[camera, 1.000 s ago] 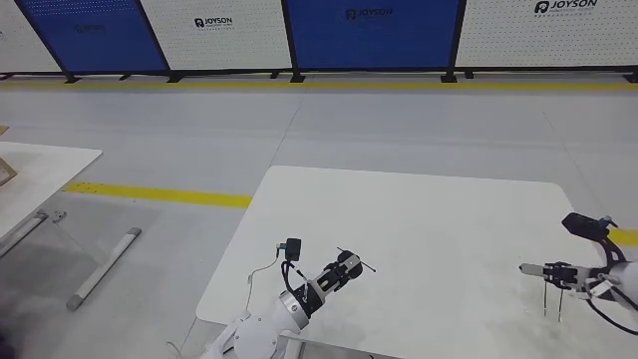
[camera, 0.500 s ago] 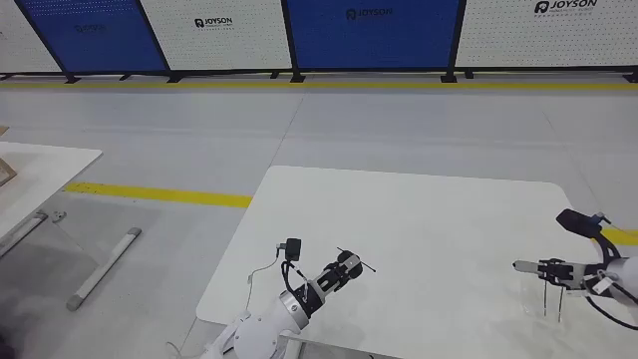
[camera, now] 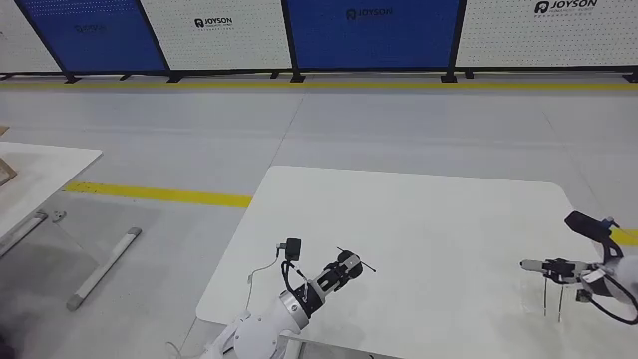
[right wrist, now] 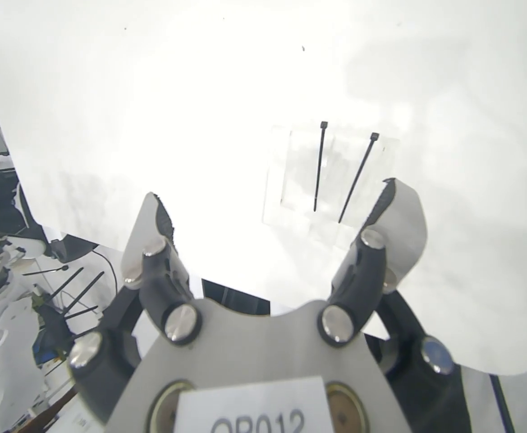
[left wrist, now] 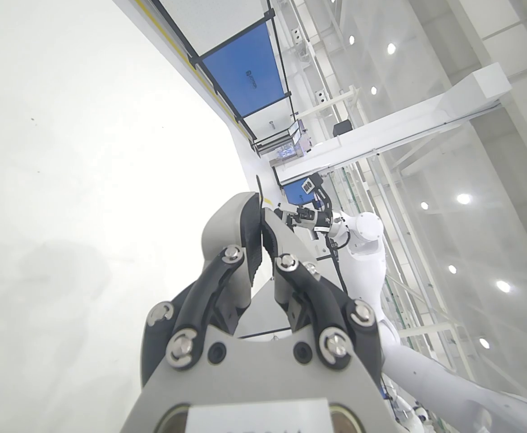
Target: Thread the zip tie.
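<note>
My left gripper (camera: 349, 264) hovers over the near left part of the white table (camera: 419, 219), shut on a thin black zip tie (camera: 367, 266). The tie's end sticks out past the closed fingertips (left wrist: 258, 191). My right gripper (camera: 528, 266) hangs above the table's right side and stands open (right wrist: 274, 207), with nothing between its fingers. Just beyond it, two more black zip ties (right wrist: 319, 164) (right wrist: 358, 177) lie side by side on a clear plastic sheet (right wrist: 290, 173), heads pointing away. In the top view these two ties (camera: 553, 304) lie near the front right edge.
The table's near edge runs close behind both grippers. Several spare black zip ties (right wrist: 74, 286) rest on equipment below that edge. Another white table (camera: 40, 170) stands off to the far left across open floor.
The right gripper drifted slightly left over the table, then back to the right and a little up. The left arm and its zip tie stayed still.
</note>
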